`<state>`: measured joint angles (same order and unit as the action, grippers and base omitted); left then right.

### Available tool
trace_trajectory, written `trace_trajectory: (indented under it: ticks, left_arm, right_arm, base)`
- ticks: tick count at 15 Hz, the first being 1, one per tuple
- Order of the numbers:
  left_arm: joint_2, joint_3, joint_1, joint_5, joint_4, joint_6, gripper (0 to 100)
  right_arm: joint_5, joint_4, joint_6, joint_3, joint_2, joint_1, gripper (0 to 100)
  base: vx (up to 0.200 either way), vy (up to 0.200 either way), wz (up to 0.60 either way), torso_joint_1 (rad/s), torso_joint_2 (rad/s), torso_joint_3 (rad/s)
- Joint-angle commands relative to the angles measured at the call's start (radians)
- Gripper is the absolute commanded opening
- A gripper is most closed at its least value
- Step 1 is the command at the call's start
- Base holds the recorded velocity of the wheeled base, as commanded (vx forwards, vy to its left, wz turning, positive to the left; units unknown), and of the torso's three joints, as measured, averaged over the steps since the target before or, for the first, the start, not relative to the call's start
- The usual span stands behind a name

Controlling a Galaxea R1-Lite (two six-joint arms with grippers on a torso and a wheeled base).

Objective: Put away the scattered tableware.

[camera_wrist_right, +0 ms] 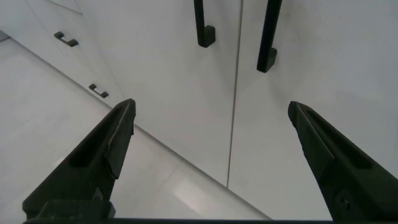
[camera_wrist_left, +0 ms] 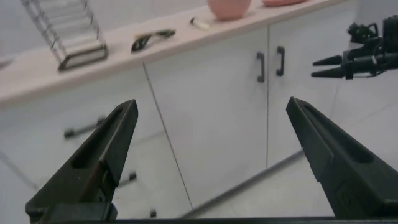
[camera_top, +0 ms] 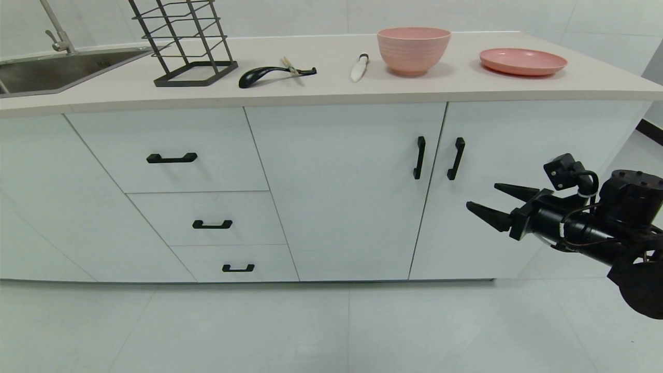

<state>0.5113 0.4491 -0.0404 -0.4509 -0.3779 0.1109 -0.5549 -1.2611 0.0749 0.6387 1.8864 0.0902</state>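
We find the right gripper (camera_top: 483, 197) spread wide and holding nothing. It is level with the lower half of the right cabinet door (camera_top: 523, 155), fingers pointing toward the door handles (camera_top: 419, 157). The left gripper (camera_wrist_left: 212, 102) is also fully open and empty, facing the cabinet front.

All the tableware lies on the counter (camera_top: 331, 90). A black spoon (camera_top: 269, 74) is near the wire rack (camera_top: 184, 44), with a pale stick across its handle. A white utensil (camera_top: 359, 68) lies just beside the pink bowl (camera_top: 413, 49). The pink plate (camera_top: 523, 61) sits apart, toward the right end. A sink (camera_top: 62, 70) occupies the left end.
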Motion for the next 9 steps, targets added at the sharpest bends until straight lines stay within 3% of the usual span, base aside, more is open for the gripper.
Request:
trace_trajectory:
  ticks: [1,5,9]
  left_arm:
    - [0.302,0.042,-0.009,-0.115,-0.138,0.041,100]
    - [0.398,0.042,-0.01,-0.215,-0.144,0.041,100]
    - [0.464,0.046,-0.035,-0.226,-0.115,0.043,100]
  right_arm:
    - [0.0,-0.004,0.0,-0.001,-0.016,0.002,100]
    - [0.001,-0.004,0.013,0.001,-0.032,0.033,100]
    - [0.001,-0.004,0.013,-0.025,-0.078,0.045,100]
  base:
    - [0.0,0.0,0.0,0.0,0.0,0.0]
    - [0.0,0.0,0.0,0.0,0.0,0.0]
    - [0.0,0.0,0.0,0.0,0.0,0.0]
